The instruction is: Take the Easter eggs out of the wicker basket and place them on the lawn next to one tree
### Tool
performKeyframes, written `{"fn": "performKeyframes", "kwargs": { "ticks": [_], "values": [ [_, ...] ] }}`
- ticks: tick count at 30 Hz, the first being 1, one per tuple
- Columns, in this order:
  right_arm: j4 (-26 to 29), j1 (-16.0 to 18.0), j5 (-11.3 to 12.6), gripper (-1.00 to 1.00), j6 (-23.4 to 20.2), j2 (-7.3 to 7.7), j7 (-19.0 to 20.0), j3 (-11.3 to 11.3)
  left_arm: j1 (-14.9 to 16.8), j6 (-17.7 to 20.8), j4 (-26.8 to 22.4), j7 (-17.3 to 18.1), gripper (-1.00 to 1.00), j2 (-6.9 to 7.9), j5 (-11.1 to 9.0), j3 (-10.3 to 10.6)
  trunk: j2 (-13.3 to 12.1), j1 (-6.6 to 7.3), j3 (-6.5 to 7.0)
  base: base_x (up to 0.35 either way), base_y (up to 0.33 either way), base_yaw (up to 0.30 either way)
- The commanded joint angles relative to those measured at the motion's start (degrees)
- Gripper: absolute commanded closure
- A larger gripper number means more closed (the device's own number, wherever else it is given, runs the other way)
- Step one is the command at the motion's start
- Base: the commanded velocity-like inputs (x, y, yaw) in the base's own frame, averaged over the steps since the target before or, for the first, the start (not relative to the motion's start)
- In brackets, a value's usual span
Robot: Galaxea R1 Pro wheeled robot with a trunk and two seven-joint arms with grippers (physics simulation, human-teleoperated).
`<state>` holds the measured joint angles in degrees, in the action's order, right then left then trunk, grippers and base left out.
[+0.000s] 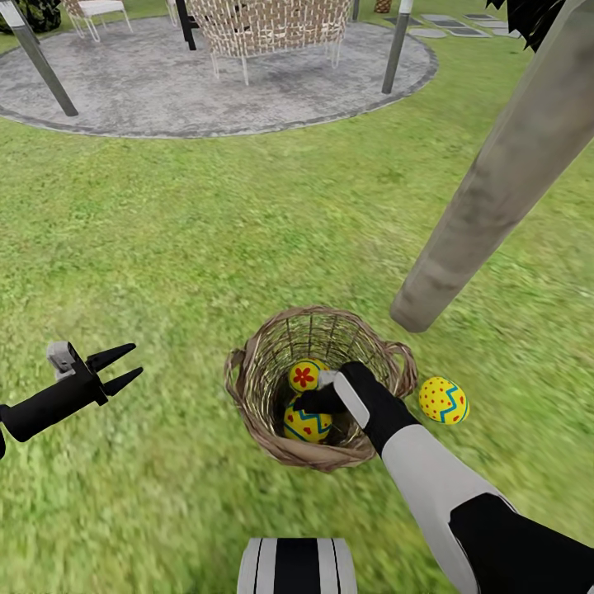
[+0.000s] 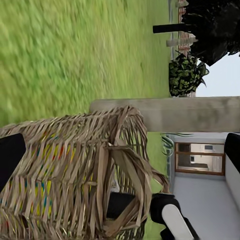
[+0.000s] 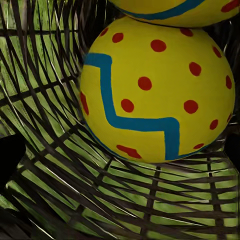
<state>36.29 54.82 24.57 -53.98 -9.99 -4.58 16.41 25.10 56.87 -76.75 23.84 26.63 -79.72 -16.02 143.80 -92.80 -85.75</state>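
Note:
The wicker basket [image 1: 388,356] stands on the lawn [image 1: 206,239] with two Easter eggs inside: one showing a red flower [image 1: 304,374] and one with a blue zigzag [image 1: 307,424]. The third egg [image 1: 443,400] lies on the grass just right of the basket, near the foot of the tree trunk [image 1: 495,181]. My right gripper [image 1: 312,401] reaches down into the basket and is open, its dark fingertips [image 3: 9,159] spread wide just short of the dotted egg [image 3: 155,90]. My left gripper [image 1: 125,369] hovers open over grass left of the basket [image 2: 75,170].
A grey circular paved patch [image 1: 148,82] with wicker furniture [image 1: 264,29] and posts [image 1: 37,58] lies beyond the lawn. The leaning pale trunk [image 2: 190,112] rises at the right. Open grass spreads left of and behind the basket.

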Motion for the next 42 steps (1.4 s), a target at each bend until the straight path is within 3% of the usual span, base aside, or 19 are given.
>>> {"fn": "performKeyframes", "kwargs": {
  "ticks": [1,12,42],
  "values": [
    [0.2,0.0,0.5,-1.00,-0.1,0.04,-0.5,0.4,0.0,0.3,0.0,0.3,-1.00,0.00,0.3,-0.1,0.0,0.01,-0.03,0.000,0.000,0.000],
    [1.2,0.0,0.4,-1.00,2.3,0.12,-6.1,0.9,0.0,0.3,0.0,0.3,-1.00,-0.09,0.3,0.0,0.0,-0.04,-0.48,0.000,0.000,0.000],
    [3.2,0.0,0.4,-1.00,4.6,0.49,-5.6,0.9,0.0,0.3,-0.2,0.3,-1.00,-0.18,0.3,0.0,0.2,-0.40,-3.58,0.000,0.000,0.000]
  ]
}}
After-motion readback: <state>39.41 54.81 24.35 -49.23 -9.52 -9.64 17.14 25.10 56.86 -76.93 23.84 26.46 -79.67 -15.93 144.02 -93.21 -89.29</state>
